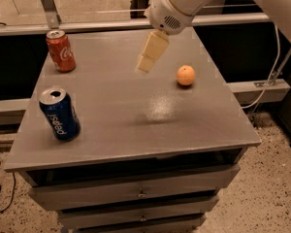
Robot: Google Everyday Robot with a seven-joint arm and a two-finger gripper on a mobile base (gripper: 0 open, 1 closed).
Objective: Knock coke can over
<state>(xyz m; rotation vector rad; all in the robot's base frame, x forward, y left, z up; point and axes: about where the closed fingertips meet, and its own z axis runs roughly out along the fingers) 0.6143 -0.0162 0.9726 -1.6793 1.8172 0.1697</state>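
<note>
The red coke can (pixel 61 50) with white script and a silver top stands upright at the far left corner of the grey table (pixel 136 130). My gripper (pixel 146 67) hangs from the white arm above the middle of the table, pointing down and left. It is well to the right of the coke can and left of the orange. It holds nothing that I can see.
A blue Pepsi can (pixel 59 113) stands upright near the front left edge. An orange (pixel 185 75) lies right of centre. The table has drawers below its front edge. A metal rail (pixel 111 25) runs behind the table. Cables hang at the right.
</note>
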